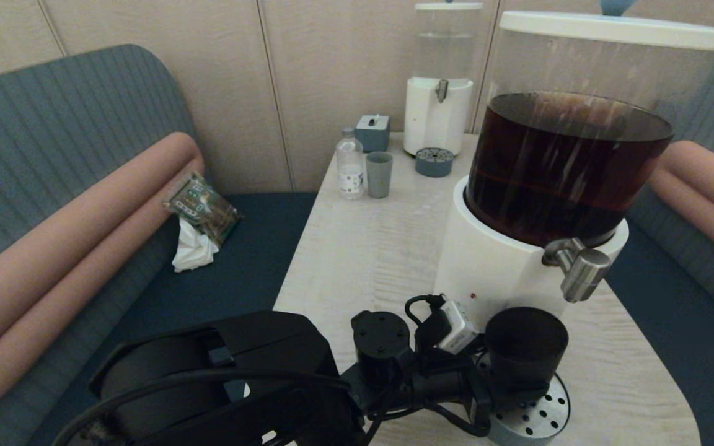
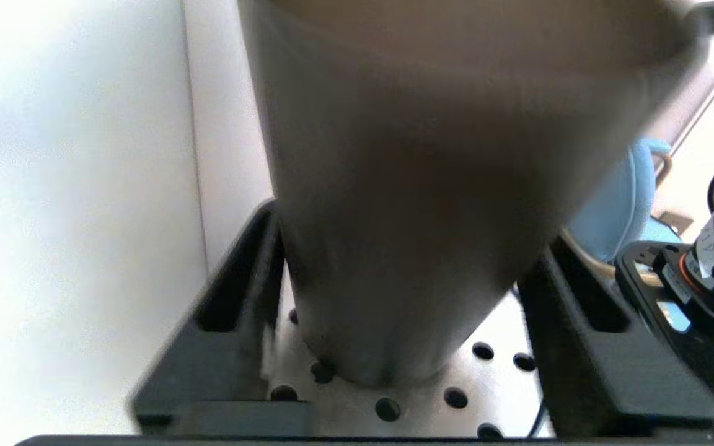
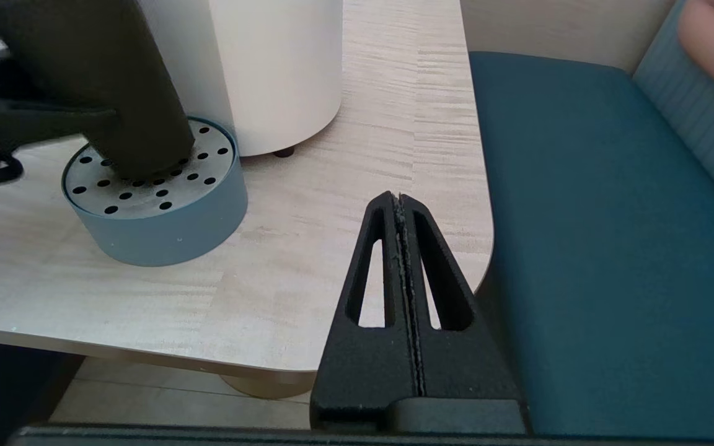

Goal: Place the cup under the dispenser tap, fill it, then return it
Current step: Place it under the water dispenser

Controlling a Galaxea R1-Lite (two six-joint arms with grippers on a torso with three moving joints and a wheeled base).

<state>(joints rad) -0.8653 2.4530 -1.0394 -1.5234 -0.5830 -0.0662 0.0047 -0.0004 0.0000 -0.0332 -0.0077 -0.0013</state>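
The black cup (image 1: 525, 347) stands on the perforated grey-blue drip tray (image 1: 543, 415) in front of the big dispenser's white base (image 1: 487, 260). In the right wrist view the cup (image 3: 103, 80) appears to lean. The brushed-steel dispenser tap (image 1: 580, 269) is above the cup's right rim and a little to its right. My left gripper (image 2: 406, 235) reaches in from the left, shut on the cup, one finger against each side of the cup (image 2: 419, 217). My right gripper (image 3: 399, 198) hangs shut and empty over the table's near right corner, outside the head view.
At the table's far end are a clear-liquid dispenser (image 1: 440, 80), its small drip tray (image 1: 434, 162), a grey-blue cup (image 1: 379, 174), a bottle (image 1: 350, 164) and a small box (image 1: 372, 132). A snack packet (image 1: 202, 207) lies on the left sofa. Blue seats flank the table.
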